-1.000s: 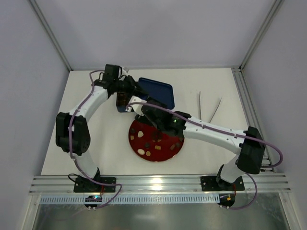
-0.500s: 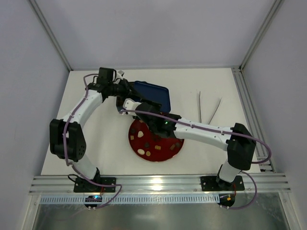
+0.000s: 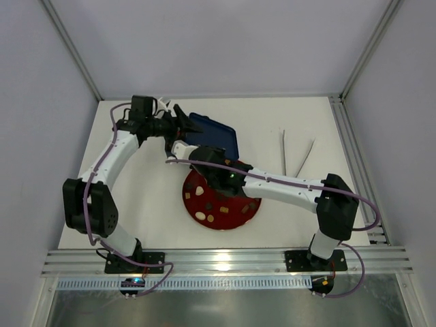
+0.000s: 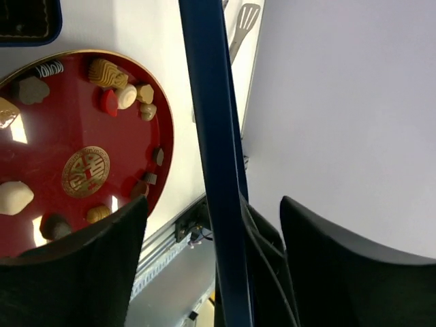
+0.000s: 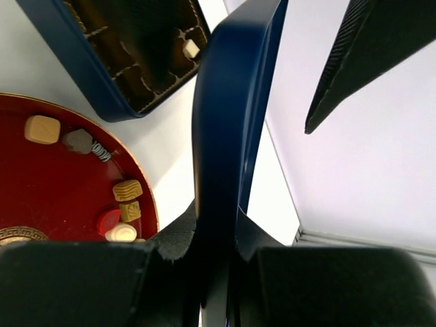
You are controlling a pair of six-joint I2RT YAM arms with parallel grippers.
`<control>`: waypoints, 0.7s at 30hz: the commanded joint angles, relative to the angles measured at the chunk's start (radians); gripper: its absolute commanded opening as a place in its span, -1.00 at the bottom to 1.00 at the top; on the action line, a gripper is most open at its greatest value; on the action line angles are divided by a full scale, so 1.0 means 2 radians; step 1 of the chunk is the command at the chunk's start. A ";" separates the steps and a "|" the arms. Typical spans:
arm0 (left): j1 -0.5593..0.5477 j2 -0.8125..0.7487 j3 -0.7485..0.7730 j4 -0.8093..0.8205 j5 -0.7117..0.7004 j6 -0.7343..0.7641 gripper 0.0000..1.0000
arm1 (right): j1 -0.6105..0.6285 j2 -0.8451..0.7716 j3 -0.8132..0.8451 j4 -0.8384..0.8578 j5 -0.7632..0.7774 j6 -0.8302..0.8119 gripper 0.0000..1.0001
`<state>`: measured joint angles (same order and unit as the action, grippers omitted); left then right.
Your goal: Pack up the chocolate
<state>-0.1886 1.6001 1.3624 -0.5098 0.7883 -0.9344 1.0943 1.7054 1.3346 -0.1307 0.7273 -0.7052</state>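
The chocolate (image 4: 109, 73) lies as several small pieces on the red plate (image 4: 82, 122), which also shows in the top view (image 3: 187, 197). One cream piece (image 5: 191, 48) sits in the gridded dark blue tin (image 5: 82, 61). A dark blue lid (image 3: 216, 136) stands tilted on edge above the tin. My right gripper (image 5: 216, 225) is shut on the lid's rim (image 5: 228, 122). My left gripper (image 4: 214, 204) is open, its fingers either side of the lid's edge (image 4: 208, 102) without touching it. From above, the left gripper (image 3: 182, 121) is at the lid's left end.
Two light utensils (image 3: 285, 146) lie at the right of the white table, one visible in the left wrist view (image 4: 244, 24). The right arm (image 3: 286, 184) reaches across the plate's far side. An aluminium rail (image 3: 225, 262) borders the near edge.
The left gripper has opened, let go of the lid and drawn back to the left. The right gripper has shut on the lid's rim. The lid has tipped further up.
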 commanded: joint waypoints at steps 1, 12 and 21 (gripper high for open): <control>0.006 -0.029 0.014 -0.007 0.006 0.028 0.58 | -0.003 -0.018 0.032 0.025 0.028 -0.003 -0.92; 0.032 -0.032 0.062 0.015 -0.089 0.054 0.94 | -0.014 -0.053 0.068 -0.060 -0.028 0.068 -0.92; 0.074 -0.034 0.115 0.075 -0.119 0.037 0.97 | -0.043 -0.063 0.101 -0.113 -0.121 0.128 -0.92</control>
<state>-0.0658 1.5753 1.5265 -0.4438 0.6018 -0.8597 1.0359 1.6299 1.4704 -0.3248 0.5728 -0.5251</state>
